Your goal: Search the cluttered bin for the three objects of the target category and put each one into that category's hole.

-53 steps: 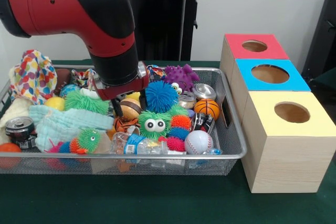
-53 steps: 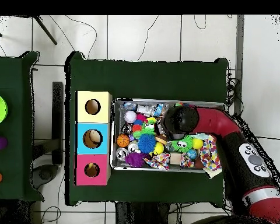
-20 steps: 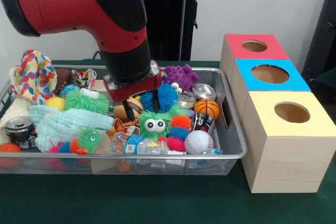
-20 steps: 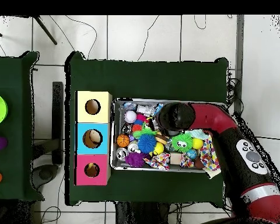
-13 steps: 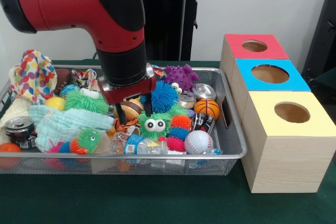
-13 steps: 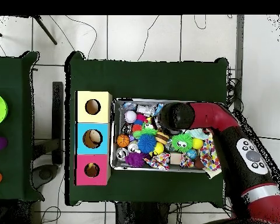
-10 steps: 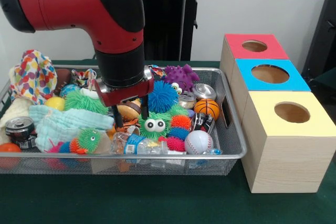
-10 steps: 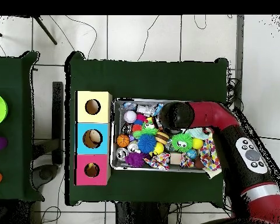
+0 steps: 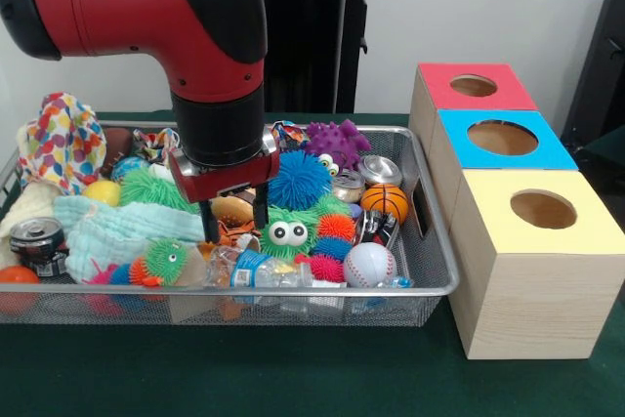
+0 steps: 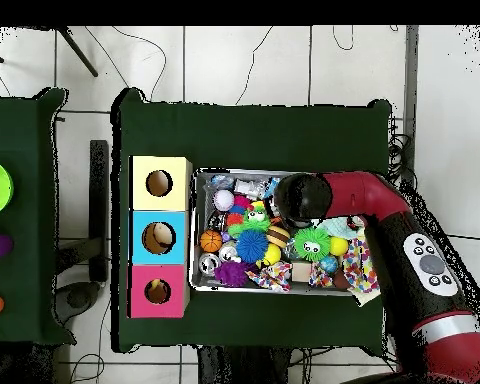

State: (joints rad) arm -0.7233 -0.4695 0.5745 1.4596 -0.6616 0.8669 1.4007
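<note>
Tiger [image 9: 234,232] — between open jaws

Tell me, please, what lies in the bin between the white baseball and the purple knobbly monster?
In the front view, a mini basketball and a silver can lie between the baseball and the purple monster.

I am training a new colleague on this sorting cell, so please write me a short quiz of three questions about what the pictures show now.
1. True or false: in the front view, the red-topped box stands nearest the camera.
2. In the bin, which thing lies nearer the camera than the basketball? A. white baseball B. purple knobbly monster C. patterned cloth
3. Fill in: the jaws of the gripper stand ___ over the toys.

Key: 1 false, the yellow-topped box is nearest; 2 A; 3 open.
</note>
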